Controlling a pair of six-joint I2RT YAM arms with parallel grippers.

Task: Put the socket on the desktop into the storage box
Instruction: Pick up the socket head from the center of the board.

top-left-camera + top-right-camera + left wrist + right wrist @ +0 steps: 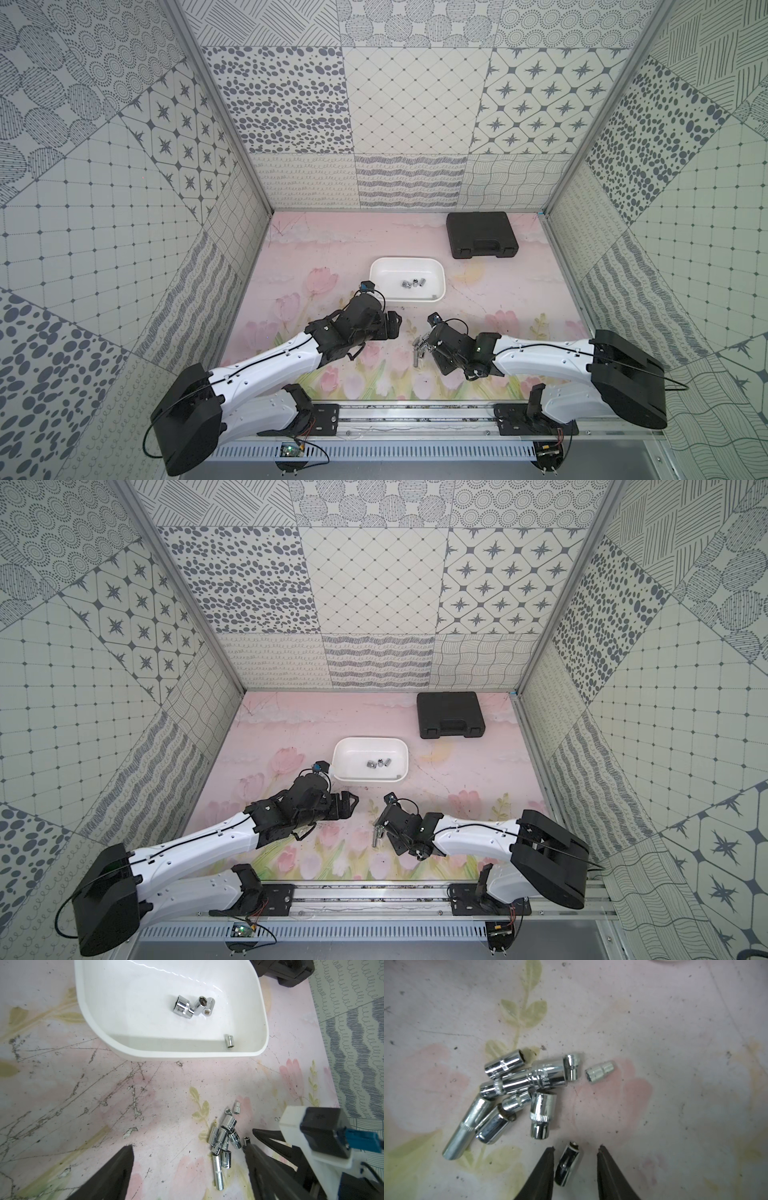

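The white storage box (407,260) (370,739) (187,1056) sits mid-desktop with several chrome sockets (413,284) (182,1007) inside. A pile of sockets (417,354) (223,1136) (529,1082) lies on the desktop in front of it. My right gripper (420,347) (576,1148) is low beside the pile and open. One small socket (568,1164) lies on the desktop between its fingers, with a gap on one side. My left gripper (395,322) (188,1146) is open and holds nothing. It hovers to the left of the pile, in front of the box's left part.
A black moulded case (482,235) (451,715) (284,970) lies at the back right, near the right wall. One small socket (600,1071) lies a little apart from the pile. The pink floral desktop is walled on three sides.
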